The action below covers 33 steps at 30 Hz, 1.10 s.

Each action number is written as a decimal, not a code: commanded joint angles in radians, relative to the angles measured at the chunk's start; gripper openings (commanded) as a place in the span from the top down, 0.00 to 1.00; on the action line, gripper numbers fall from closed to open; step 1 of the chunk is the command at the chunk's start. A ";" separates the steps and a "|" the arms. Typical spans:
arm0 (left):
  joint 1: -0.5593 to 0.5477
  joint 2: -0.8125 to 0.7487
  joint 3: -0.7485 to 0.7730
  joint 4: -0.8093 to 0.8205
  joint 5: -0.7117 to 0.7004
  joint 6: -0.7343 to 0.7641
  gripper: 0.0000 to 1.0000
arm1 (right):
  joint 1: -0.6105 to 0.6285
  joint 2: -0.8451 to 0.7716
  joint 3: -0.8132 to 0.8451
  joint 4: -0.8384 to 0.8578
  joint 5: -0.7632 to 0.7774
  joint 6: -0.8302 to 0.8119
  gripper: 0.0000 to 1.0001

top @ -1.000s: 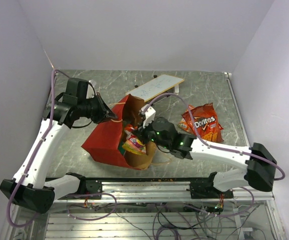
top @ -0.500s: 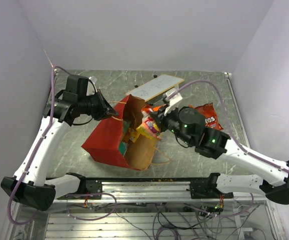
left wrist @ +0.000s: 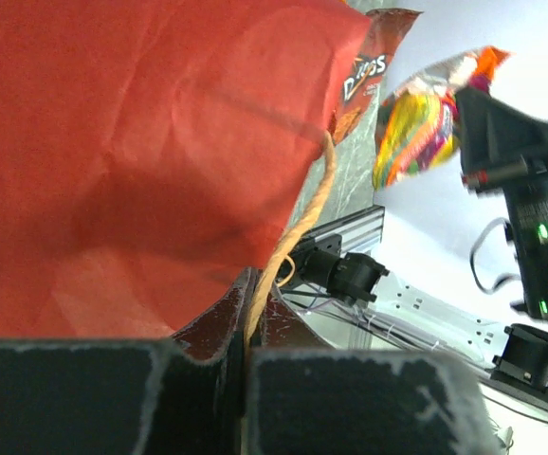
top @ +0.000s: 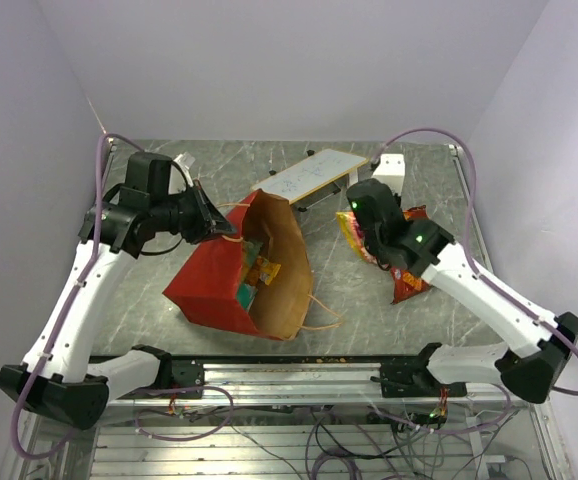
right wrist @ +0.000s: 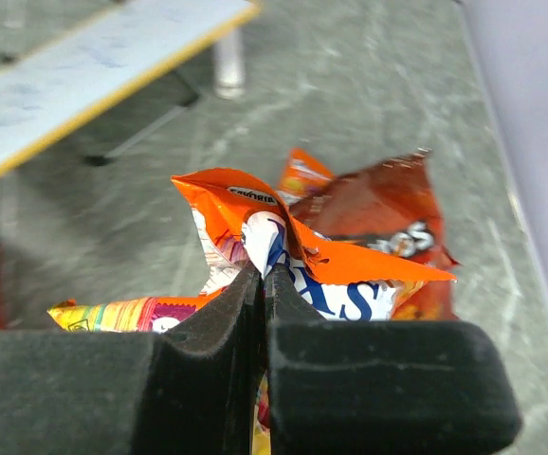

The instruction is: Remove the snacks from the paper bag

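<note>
The red paper bag (top: 207,288) lies on its side, its brown inside (top: 287,262) open toward the right. Snack packets (top: 260,272) still show in its mouth. My left gripper (top: 216,228) is shut on the bag's string handle (left wrist: 304,220) at the upper rim; the red wall (left wrist: 141,142) fills the left wrist view. My right gripper (top: 353,222) is shut on a crinkly orange, white and multicoloured snack packet (right wrist: 350,275), held above the table outside the bag. It also shows in the left wrist view (left wrist: 414,128). The red Doritos bag (top: 410,282) lies below the right arm.
A flat white tan-edged board (top: 309,175) stands on short legs behind the bag, also in the right wrist view (right wrist: 94,66). The Doritos bag (right wrist: 388,213) lies just beyond the held packet. Walls close in the table on the left, back and right.
My right gripper has lifted the packet out of the bag's mouth and carried it right and farther back, over the Doritos bag. My left gripper has kept hold of the handle.
</note>
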 commanded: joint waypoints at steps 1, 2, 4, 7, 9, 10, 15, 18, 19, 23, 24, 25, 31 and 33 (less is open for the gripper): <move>0.009 -0.040 -0.012 0.009 0.064 0.016 0.93 | -0.183 0.023 -0.015 -0.070 0.055 0.050 1.00; 0.009 -0.044 -0.015 0.012 0.073 0.018 0.93 | -0.232 0.032 -0.026 -0.056 0.048 0.043 1.00; 0.009 -0.049 -0.020 0.016 0.098 0.026 0.93 | -0.329 0.054 -0.056 -0.004 0.008 0.003 1.00; 0.009 -0.059 -0.021 0.007 0.110 0.055 0.93 | -0.495 0.091 -0.102 0.090 -0.080 -0.029 1.00; 0.008 -0.072 -0.045 0.018 0.114 0.069 0.93 | -0.580 0.122 -0.137 0.163 -0.146 -0.043 1.00; 0.007 -0.079 -0.061 0.030 0.117 0.068 0.93 | -0.608 0.142 -0.152 0.198 -0.174 -0.048 1.00; 0.008 -0.097 -0.085 0.034 0.154 0.047 0.93 | -0.696 0.250 -0.164 0.309 -0.348 -0.098 1.00; 0.007 -0.103 -0.070 0.009 0.123 0.068 0.93 | -0.704 0.314 -0.154 0.361 -0.403 -0.131 1.00; 0.007 -0.103 -0.077 0.012 0.122 0.059 0.93 | -0.705 0.334 -0.150 0.361 -0.407 -0.130 1.00; 0.004 -0.128 -0.128 0.084 0.132 -0.016 0.93 | -0.707 0.405 -0.154 0.324 -0.429 -0.072 1.00; 0.003 -0.138 -0.139 0.109 0.119 -0.030 0.93 | -0.708 0.408 -0.166 0.317 -0.447 -0.059 0.98; 0.001 -0.144 -0.146 0.120 0.110 -0.042 0.93 | -0.707 0.407 -0.180 0.310 -0.463 -0.046 0.95; -0.006 -0.117 -0.107 0.087 0.076 -0.085 0.93 | -0.707 0.330 -0.181 0.254 -0.504 -0.073 0.59; -0.008 -0.108 -0.081 0.070 0.066 -0.087 0.93 | -0.707 0.298 -0.153 0.221 -0.517 -0.082 0.50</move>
